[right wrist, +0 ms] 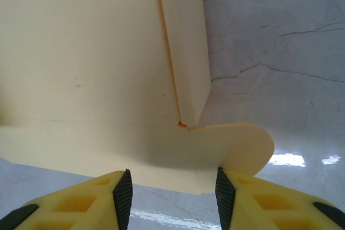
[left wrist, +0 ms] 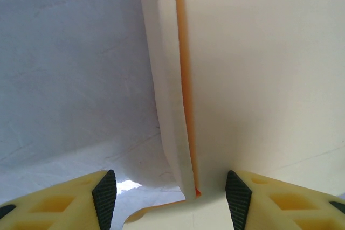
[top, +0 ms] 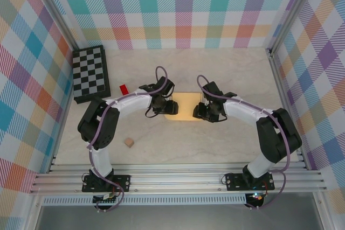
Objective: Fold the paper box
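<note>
- A chessboard (top: 90, 74) lies flat at the far left of the worktop (top: 237, 74), with a small red block (top: 123, 89) just off its right edge.
- A small tan cube (top: 129, 142) sits nearer the bases, well apart from the card.
- The left arm rises from its base and elbows out to the left, and its white forearm reaches right and down to the left gripper (top: 164, 107) at the card's left end.
- In the left wrist view, the left gripper's (left wrist: 171, 200) jaws stand apart. A raised side flap's edge runs away from the gap between them, and nothing is clamped.
- The paper box (top: 183, 103) lies at mid-worktop between the two grippers, pale yellow with an orange edge. Its long axis appears to run left to right.
- The right gripper (top: 202, 111) meets the card's right end, and its arm mirrors the left one with the elbow out to the right.
- In the right wrist view, the right gripper's (right wrist: 172, 195) jaws are also apart. The box's rounded tab lies just ahead of them.
</note>
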{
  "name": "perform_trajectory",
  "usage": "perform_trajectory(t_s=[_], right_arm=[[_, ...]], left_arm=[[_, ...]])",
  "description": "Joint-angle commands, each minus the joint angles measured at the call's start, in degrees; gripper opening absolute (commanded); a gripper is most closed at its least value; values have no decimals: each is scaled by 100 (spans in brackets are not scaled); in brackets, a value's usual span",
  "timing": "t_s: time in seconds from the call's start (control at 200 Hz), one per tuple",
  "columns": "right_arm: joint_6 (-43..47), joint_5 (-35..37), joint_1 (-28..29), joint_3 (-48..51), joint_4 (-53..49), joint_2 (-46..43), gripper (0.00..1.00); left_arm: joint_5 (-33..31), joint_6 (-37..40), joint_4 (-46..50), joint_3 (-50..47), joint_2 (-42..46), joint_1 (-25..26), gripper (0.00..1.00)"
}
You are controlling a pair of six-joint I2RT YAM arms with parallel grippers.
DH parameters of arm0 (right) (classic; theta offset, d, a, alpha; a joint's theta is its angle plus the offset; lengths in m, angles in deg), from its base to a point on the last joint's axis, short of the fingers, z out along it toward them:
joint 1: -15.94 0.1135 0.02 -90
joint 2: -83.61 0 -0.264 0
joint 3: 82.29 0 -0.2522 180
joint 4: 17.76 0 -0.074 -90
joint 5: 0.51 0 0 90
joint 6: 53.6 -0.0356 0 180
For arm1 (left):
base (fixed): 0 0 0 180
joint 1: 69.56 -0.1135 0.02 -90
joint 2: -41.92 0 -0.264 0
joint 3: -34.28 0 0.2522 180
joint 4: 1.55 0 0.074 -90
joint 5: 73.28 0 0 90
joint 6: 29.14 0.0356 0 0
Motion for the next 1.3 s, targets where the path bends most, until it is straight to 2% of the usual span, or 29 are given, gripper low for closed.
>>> perform_trajectory(t_s=[0.0, 0.135, 0.33, 0.4, 0.48, 0.655, 0.845, 1.015, 1.295], right_arm=[[223, -114, -88, -93, 153, 140, 47], [355, -97, -128, -106, 61, 161, 46], [876, 411, -196, -370, -453, -28, 48], [1084, 414, -212, -507, -535, -61, 48], [1206, 392, -223, -614, -577, -13, 49], [1163, 157, -286, -670, -426, 198, 50], [1020, 118, -374, -594, -314, 326, 50], [894, -97, -399, -444, -122, 379, 50], [856, -223, -493, -301, 29, 472, 50]], left_arm=[[114, -185, -35, -155, 113, 66, 59], [131, -265, -73, -208, 170, 66, 59], [-365, 2, 311, -52, 286, 66, 61], [-432, -1, 339, -74, 412, 66, 65], [-480, -52, 343, -101, 571, 62, 75], [-526, -55, 276, -69, 707, 66, 77], [-1053, 581, 647, 780, 167, 75, 76], [-989, 929, 635, 1473, -612, -21, 76], [-960, 876, 799, 2042, -1357, -79, 73]])
